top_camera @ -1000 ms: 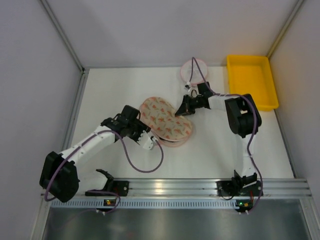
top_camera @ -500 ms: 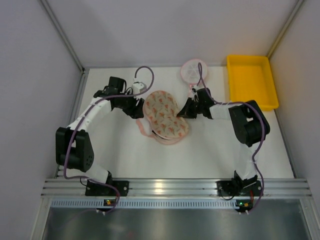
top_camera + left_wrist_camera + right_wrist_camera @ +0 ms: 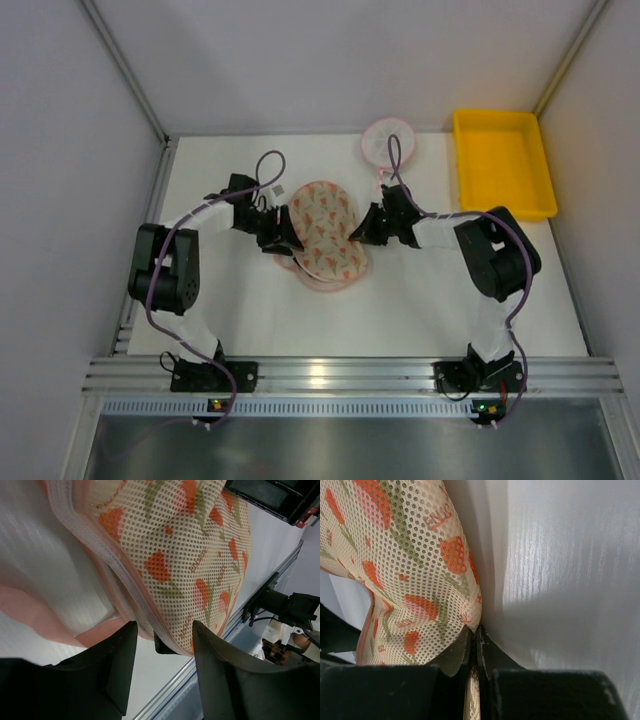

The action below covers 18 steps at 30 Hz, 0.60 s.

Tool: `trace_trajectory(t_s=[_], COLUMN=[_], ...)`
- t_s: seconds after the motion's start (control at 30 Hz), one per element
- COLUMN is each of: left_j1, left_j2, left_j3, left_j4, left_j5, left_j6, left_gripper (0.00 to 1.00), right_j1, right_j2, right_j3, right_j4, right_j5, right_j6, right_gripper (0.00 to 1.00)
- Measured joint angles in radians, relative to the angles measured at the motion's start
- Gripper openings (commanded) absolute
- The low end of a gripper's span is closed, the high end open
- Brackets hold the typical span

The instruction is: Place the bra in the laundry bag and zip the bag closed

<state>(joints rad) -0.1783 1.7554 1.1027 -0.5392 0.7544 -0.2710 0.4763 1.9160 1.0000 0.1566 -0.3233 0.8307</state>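
Note:
The laundry bag (image 3: 325, 230) lies mid-table, cream mesh with orange-red print and pink trim, its domes stacked. My right gripper (image 3: 360, 228) is at its right edge and is shut on the mesh rim (image 3: 470, 622); fabric runs between the fingertips (image 3: 462, 647). My left gripper (image 3: 283, 232) is open at the bag's left edge, its jaws either side of the pink zip trim (image 3: 145, 615) without touching it. A small dark piece (image 3: 167, 644) sticks out under that rim; I cannot tell whether it is the bra. Otherwise the bra is hidden.
A small round white mesh disc (image 3: 388, 141) with a pink rim lies at the back, just behind my right arm. A yellow tray (image 3: 503, 160) stands at the back right. Walls close the table on the left, back and right.
My left arm swung from the bag's near-left side round to its back left, then came in to the bag's left edge. The bag shifted a little left and toward me. The right gripper kept its hold.

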Motion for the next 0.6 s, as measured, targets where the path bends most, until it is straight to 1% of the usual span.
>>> trace_trajectory(t_s=[0.03, 0.07, 0.13, 0.17, 0.23, 0.27, 0.33, 0.37, 0.47, 0.53, 0.6], left_j1=[0.000, 0.000, 0.000, 0.000, 0.001, 0.002, 0.008, 0.011, 0.021, 0.024, 0.024], left_j2=[0.018, 0.037, 0.072, 0.088, 0.117, 0.126, 0.141, 0.148, 0.174, 0.195, 0.210], left_j3=[0.001, 0.002, 0.006, 0.011, 0.024, 0.029, 0.035, 0.039, 0.051, 0.061, 0.077], left_j4=[0.016, 0.027, 0.039, 0.042, 0.048, 0.050, 0.050, 0.048, 0.047, 0.043, 0.031], left_j5=[0.003, 0.005, 0.001, -0.003, -0.015, -0.020, -0.035, -0.042, -0.062, -0.066, -0.062], left_j6=[-0.019, -0.038, -0.054, -0.058, -0.066, -0.068, -0.061, -0.055, -0.033, -0.017, -0.003], left_gripper=[0.43, 0.36, 0.27, 0.17, 0.08, 0.00, 0.00, 0.00, 0.00, 0.00, 0.00], right_j1=[0.001, 0.002, 0.002, 0.002, 0.002, 0.002, 0.002, 0.001, -0.002, -0.013, -0.026], right_j2=[-0.002, -0.004, -0.008, -0.010, -0.018, -0.024, -0.039, -0.048, -0.069, -0.074, -0.074], right_j3=[0.000, -0.002, -0.004, -0.005, -0.005, -0.005, -0.005, -0.005, 0.002, 0.016, 0.017], right_j4=[0.000, 0.000, -0.003, -0.007, -0.015, -0.019, -0.033, -0.040, -0.066, -0.079, -0.076], right_j5=[0.003, 0.007, 0.010, 0.011, 0.011, 0.010, 0.007, 0.003, -0.027, -0.064, -0.125], right_j6=[0.000, 0.000, -0.001, -0.003, -0.011, -0.018, -0.036, -0.048, -0.118, -0.164, -0.186], right_gripper=[0.00, 0.00, 0.04, 0.13, 0.21, 0.32, 0.50, 0.63, 0.79, 0.79, 0.74])
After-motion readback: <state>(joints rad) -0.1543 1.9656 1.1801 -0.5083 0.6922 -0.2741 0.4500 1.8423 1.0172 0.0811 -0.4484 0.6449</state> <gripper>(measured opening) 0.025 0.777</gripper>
